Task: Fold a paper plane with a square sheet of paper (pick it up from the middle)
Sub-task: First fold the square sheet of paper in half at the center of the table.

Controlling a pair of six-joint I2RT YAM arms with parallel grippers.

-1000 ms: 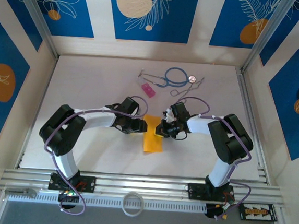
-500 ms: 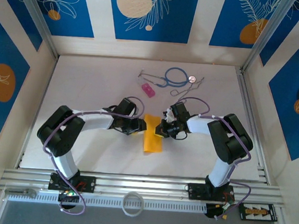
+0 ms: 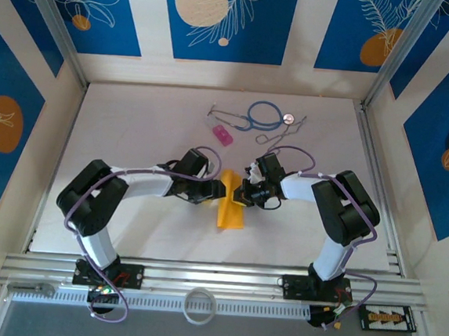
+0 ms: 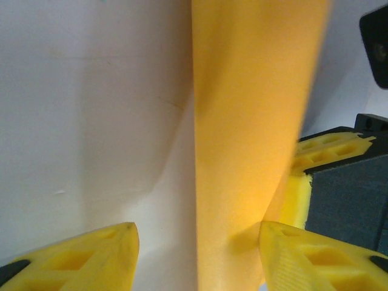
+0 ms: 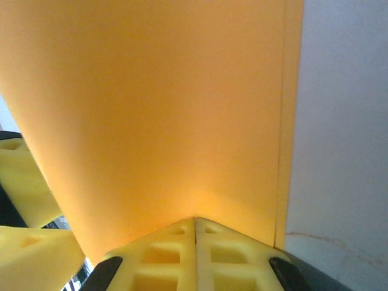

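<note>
Sheet of paper (image 3: pixel 231 206) sits mid-table (image 3: pixel 133 129), btwn both grippers. Left gripper (image 3: pixel 215 191) is at its left w/ the sheet standing btwn its fingers (image 4: pixel 91 254). Right gripper (image 3: pixel 243 193) touches its right side. Small block (image 3: pixel 223 135) lies farther back, stethoscope (image 3: pixel 264 115) to block's right, far side.

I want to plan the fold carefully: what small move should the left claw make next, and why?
Probably close the left claw on the orange paper: it stands open around the raised flap, while the right claw seems shut on the paper's edge, holding it.
</note>
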